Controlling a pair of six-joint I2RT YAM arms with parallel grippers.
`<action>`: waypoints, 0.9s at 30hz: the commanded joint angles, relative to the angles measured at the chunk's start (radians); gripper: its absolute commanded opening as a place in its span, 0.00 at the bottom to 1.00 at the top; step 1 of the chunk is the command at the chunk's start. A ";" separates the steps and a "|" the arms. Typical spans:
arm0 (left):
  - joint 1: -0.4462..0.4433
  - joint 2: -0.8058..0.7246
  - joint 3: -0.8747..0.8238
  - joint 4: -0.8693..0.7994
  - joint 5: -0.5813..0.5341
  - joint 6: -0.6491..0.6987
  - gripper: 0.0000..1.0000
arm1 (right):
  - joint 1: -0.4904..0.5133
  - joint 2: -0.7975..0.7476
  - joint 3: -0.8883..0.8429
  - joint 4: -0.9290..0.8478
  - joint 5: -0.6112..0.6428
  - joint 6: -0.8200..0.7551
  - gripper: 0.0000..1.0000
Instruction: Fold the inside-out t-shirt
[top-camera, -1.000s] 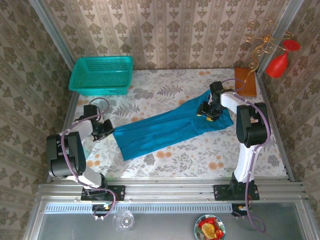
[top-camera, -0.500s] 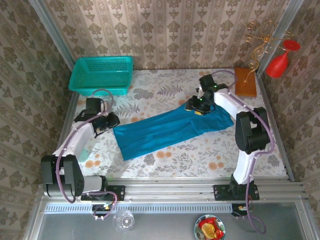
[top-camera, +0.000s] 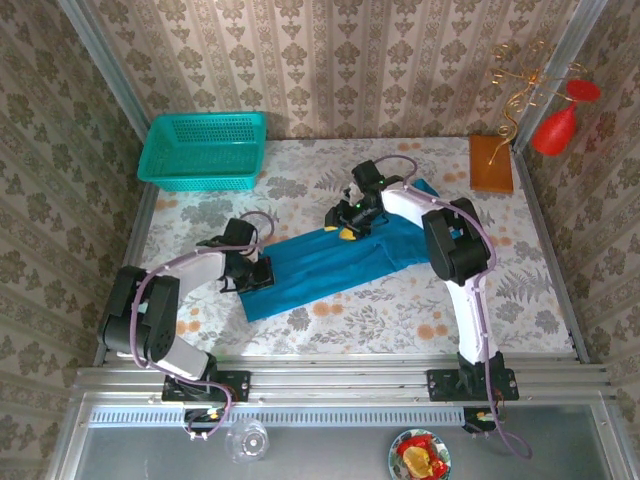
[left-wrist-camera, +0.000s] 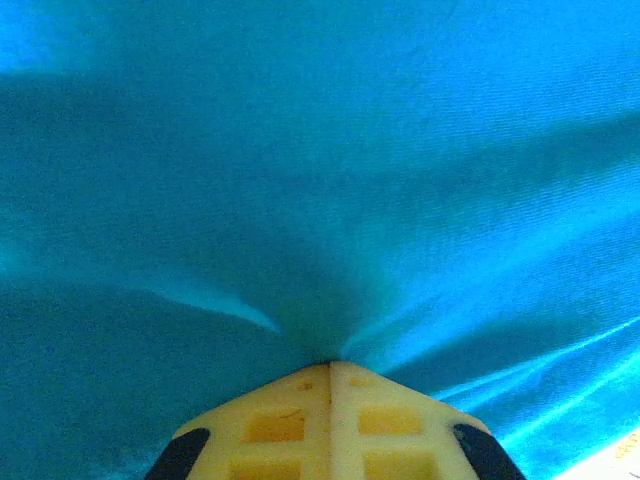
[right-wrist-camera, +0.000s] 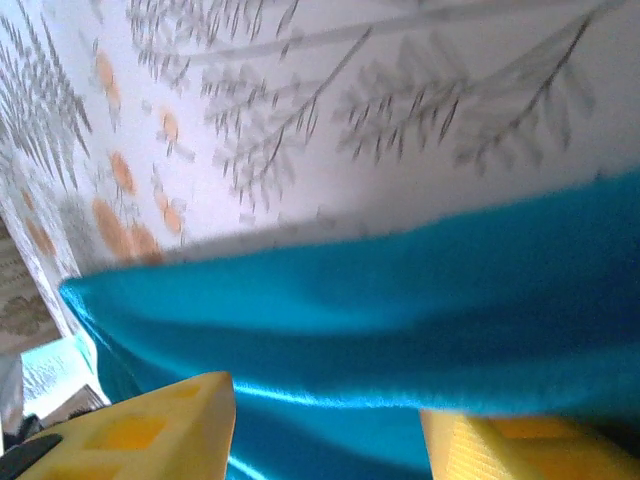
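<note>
The inside-out t-shirt (top-camera: 330, 262) lies as a long teal-blue band slanting across the flowered table. My left gripper (top-camera: 255, 272) sits on the band's left end. In the left wrist view its yellow fingertips (left-wrist-camera: 330, 365) meet with the t-shirt (left-wrist-camera: 320, 180) pinched into creases between them. My right gripper (top-camera: 345, 222) rests at the band's upper edge near the middle. In the right wrist view it (right-wrist-camera: 328, 405) stands open, and a fold of the t-shirt (right-wrist-camera: 400, 300) crosses the gap between its two yellow fingers (right-wrist-camera: 160, 430).
A turquoise mesh basket (top-camera: 205, 150) stands at the back left. A brown board (top-camera: 490, 163) lies at the back right, with a red glass (top-camera: 555, 130) beside it. Flowered tablecloth (top-camera: 400, 300) shows in front of the shirt.
My left gripper moved right onto the shirt's left end and pinched it. My right gripper slid left along the shirt's upper edge, from its right end to the middle.
</note>
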 joint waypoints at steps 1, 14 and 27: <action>-0.014 0.001 -0.069 0.009 -0.014 -0.036 0.02 | -0.031 0.038 0.052 0.093 -0.044 0.086 0.53; 0.008 -0.081 -0.133 -0.006 -0.056 -0.047 0.02 | -0.094 0.000 0.039 0.084 0.018 0.090 0.52; 0.151 -0.036 -0.079 -0.030 -0.006 0.040 0.04 | -0.185 -0.225 -0.302 0.035 -0.148 -0.046 0.54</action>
